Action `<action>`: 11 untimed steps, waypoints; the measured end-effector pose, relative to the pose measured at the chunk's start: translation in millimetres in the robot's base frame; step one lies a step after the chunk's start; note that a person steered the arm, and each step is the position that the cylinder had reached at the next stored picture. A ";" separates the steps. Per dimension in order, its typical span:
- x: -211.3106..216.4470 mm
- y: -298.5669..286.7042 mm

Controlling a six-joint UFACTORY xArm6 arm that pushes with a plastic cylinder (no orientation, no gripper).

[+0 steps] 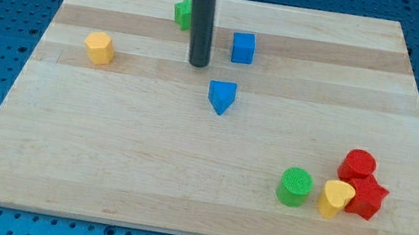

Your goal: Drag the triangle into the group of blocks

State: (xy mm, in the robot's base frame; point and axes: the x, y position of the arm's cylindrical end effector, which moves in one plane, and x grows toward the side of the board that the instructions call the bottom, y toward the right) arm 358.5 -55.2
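Observation:
A blue triangle block (221, 96) lies near the middle of the wooden board (142, 166). My tip (198, 64) rests on the board just up and to the left of the triangle, a short gap apart from it. A group of blocks sits at the view's lower right: a green cylinder (295, 187), a yellow heart-shaped block (335, 198), a red cylinder (357, 165) and a red star-shaped block (367, 198).
A blue cube (243, 47) sits right of the rod. A green block (182, 13) is partly hidden behind the rod near the top edge. A yellow block (99, 47) lies at the view's left. A blue perforated table surrounds the board.

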 end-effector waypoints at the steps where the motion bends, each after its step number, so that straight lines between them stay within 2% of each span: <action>1: 6.9 0.0; 2: 38.0 17.3; 8: 74.1 53.4; 11: 125.9 83.6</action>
State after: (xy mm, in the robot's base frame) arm 484.4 28.4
